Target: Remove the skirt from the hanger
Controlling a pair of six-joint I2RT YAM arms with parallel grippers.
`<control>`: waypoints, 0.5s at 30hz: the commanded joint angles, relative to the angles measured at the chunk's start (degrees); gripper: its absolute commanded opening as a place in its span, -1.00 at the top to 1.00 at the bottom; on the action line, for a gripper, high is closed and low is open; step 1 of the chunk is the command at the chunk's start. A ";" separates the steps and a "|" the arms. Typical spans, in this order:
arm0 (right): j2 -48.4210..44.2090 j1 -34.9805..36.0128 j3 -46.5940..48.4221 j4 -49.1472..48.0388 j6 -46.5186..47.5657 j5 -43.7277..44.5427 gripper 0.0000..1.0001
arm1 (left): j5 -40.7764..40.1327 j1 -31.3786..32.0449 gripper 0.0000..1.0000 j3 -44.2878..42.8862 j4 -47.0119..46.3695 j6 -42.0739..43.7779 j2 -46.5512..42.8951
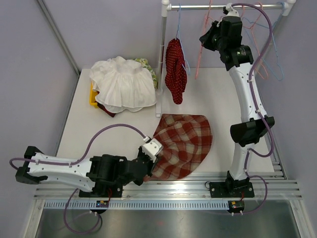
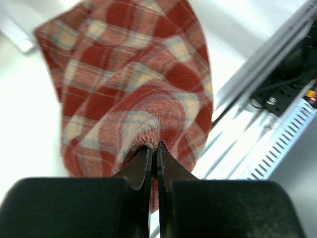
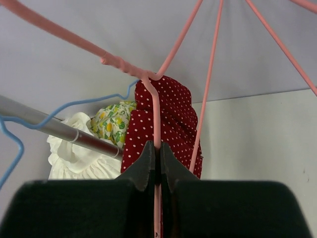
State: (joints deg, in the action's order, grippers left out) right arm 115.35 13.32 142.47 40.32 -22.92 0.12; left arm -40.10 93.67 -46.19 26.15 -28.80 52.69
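A red plaid skirt (image 1: 183, 144) (image 2: 133, 74) lies spread on the white table in front of the arms, free of any hanger. My left gripper (image 1: 147, 171) (image 2: 154, 145) is shut on a pinch of the skirt's near left edge. High at the back right, my right gripper (image 1: 204, 38) (image 3: 154, 145) is shut on the thin wire of a bare pink hanger (image 1: 198, 64) (image 3: 154, 109), just below the clothes rail (image 1: 223, 7).
A red polka-dot garment (image 1: 175, 69) (image 3: 168, 124) hangs from a blue hanger on the rail beside the rack post (image 1: 162, 59). A white ruffled garment (image 1: 124, 84), a floral one (image 1: 146, 64) and a yellow bin (image 1: 92, 96) sit back left. More hangers (image 1: 277, 64) hang right.
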 commanded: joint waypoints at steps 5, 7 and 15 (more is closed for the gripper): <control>-11.36 -0.31 -16.42 -9.02 -0.46 2.08 0.83 | -4.64 -11.72 1.00 -16.10 7.16 13.92 0.75; -14.18 -0.40 -20.21 -8.77 -0.46 2.34 -0.15 | -2.63 -19.08 1.00 -22.69 6.29 21.48 1.28; -28.76 -0.40 -39.16 -12.18 -2.83 2.25 -0.99 | 15.36 -54.43 1.00 -59.22 7.85 35.04 20.31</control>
State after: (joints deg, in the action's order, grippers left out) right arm 92.97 13.10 108.40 31.88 -24.49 1.54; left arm -33.50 48.62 -92.18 35.68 -0.62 66.39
